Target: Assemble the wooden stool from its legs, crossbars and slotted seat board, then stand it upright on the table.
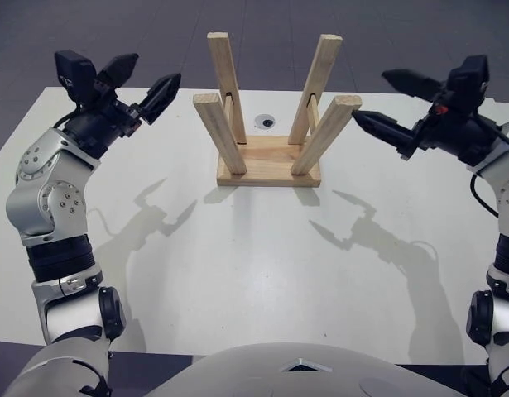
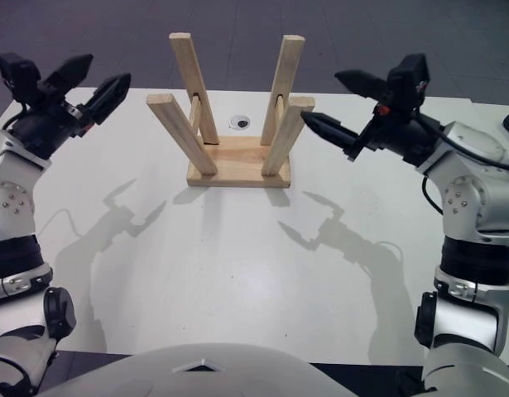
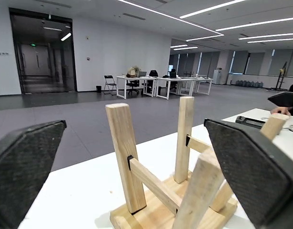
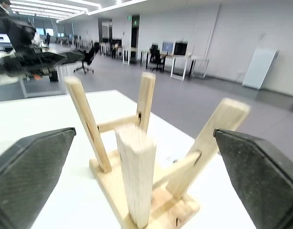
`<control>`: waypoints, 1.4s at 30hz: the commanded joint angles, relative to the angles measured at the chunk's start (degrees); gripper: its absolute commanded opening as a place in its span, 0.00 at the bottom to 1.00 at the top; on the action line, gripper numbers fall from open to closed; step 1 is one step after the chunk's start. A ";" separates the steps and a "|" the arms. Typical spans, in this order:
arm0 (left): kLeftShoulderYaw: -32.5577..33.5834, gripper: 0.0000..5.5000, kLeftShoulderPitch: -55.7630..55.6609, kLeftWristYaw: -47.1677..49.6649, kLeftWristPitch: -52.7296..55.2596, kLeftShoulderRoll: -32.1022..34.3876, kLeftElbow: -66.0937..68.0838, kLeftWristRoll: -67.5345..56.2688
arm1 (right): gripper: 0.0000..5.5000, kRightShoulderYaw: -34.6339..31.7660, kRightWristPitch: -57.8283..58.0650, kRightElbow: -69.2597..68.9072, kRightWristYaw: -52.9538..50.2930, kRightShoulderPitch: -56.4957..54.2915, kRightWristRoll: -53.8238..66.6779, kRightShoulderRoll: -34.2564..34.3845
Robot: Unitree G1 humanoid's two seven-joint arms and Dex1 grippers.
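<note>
Stool (image 1: 269,161) upside down, far-middle of table (image 1: 254,273): seat board (image 1: 271,171) flat, legs (image 1: 223,132) up, crossbars (image 3: 153,181) partly hidden behind them. Left gripper (image 1: 155,69) spread wide, empty, apart from stool. Right gripper (image 1: 371,96) spread wide, empty; lower fingertip (image 1: 370,122) by near-right leg top, contact unclear.

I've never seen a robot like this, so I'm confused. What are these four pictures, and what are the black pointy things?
It's a robot with two arms, seen through its own cameras. Two pictures come from its head, looking down at a white table. The other two come from cameras on its wrists, so the big black shapes at their edges are that arm's own fingers up close. The pointy things are its hands: the left claw and right claw. Both are open and hold nothing. Between them sits a wooden stool, upside down: its seat lies flat on the table and its four legs point up.
</note>
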 commanded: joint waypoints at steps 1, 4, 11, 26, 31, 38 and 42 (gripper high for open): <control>-4.29 0.90 -0.44 -1.27 -0.62 -1.77 0.71 0.43 | 0.98 2.92 -2.76 6.70 1.35 -2.93 -2.87 2.14; -6.27 0.81 0.17 -1.06 -0.75 -3.51 0.19 0.35 | 0.98 5.00 -4.08 8.57 2.20 -3.65 -4.20 3.61; -7.89 0.60 2.01 -0.38 -1.11 -4.89 -0.40 0.23 | 0.90 6.63 -4.81 9.21 2.31 -4.08 -5.13 6.17; -12.00 0.26 3.22 -9.26 -2.96 -2.53 3.25 -0.81 | 0.47 6.75 -1.67 8.08 3.25 -4.50 -4.13 6.31; -13.90 0.26 1.25 -17.67 4.80 1.78 1.60 -6.24 | 0.34 6.86 8.08 -0.64 5.56 -2.90 1.03 2.26; -15.23 0.25 -11.93 -23.82 33.66 12.03 -6.06 -26.23 | 0.30 5.38 33.54 -12.26 5.02 -13.50 13.10 -7.40; -19.56 0.22 -26.56 -15.96 41.20 5.89 9.11 -18.55 | 0.30 5.09 47.37 5.30 -4.62 -29.58 9.02 1.10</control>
